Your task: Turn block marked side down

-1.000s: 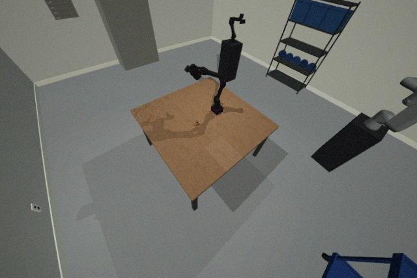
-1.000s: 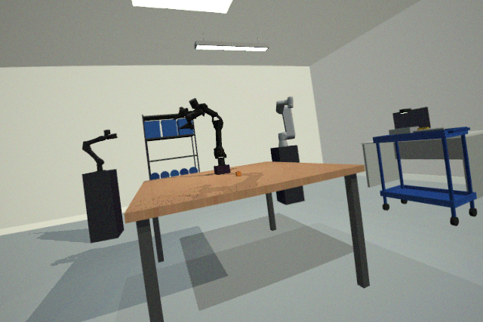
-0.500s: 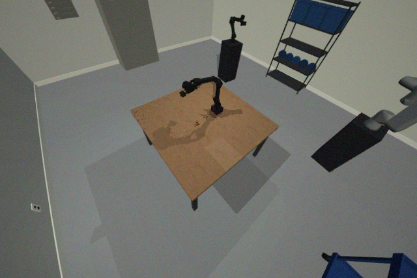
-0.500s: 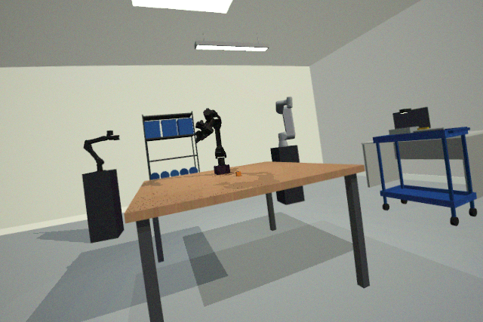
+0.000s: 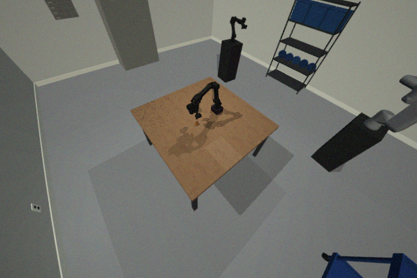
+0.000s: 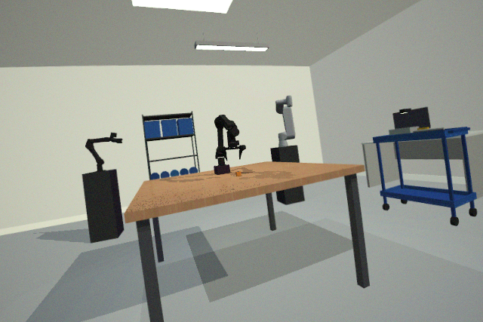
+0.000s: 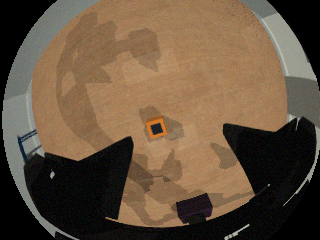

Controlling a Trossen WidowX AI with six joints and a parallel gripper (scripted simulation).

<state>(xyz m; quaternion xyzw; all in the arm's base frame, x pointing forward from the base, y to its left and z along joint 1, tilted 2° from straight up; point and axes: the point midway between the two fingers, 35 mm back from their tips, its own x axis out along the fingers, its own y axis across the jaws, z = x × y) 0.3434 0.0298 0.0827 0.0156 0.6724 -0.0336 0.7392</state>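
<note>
A black shelving rack (image 5: 311, 41) with blue bins (image 5: 320, 15) on top stands against the wall beyond the table's far corner. A dark pedestal (image 5: 229, 59) sits just off that corner. A blue wheeled cart (image 6: 425, 166) stands off the table's right edge, a grey door (image 5: 122, 19) beyond its far-left edge.

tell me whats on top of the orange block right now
A dark square mark fills the block's upward face. Nothing rests on it; the open hand hangs above, apart. Its underside, against the table, is hidden.
</note>
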